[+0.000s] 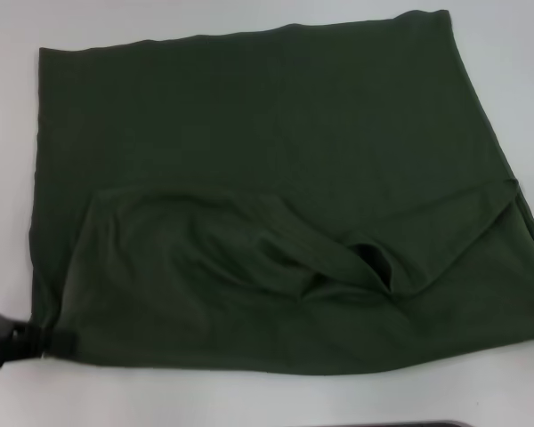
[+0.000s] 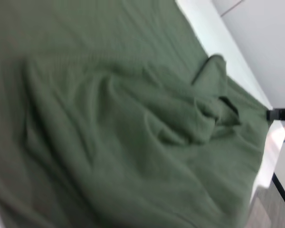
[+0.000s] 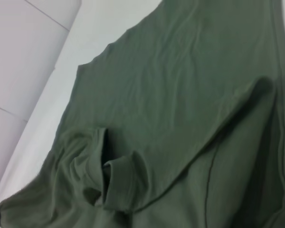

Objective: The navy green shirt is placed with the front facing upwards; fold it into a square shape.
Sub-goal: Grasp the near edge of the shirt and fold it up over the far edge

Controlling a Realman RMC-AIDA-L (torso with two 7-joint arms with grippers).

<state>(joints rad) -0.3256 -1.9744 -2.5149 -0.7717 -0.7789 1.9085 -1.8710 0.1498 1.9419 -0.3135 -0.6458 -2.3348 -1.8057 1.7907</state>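
Left gripper (image 1: 44,342) at navy green shirt (image 1: 276,160) corner

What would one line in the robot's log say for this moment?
navy green shirt: partly folded, rumpled, on white table | left gripper: at near-left corner | right gripper: out of view

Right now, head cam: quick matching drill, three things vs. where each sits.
Things:
1. navy green shirt
2. left gripper
3. ribbed collar

Places:
A. on the folded-over near layer, towards the robot's right
B. spread across most of the white table
C. at the shirt's near corner on the robot's left

Pairs: 1-B, 2-C, 3-A
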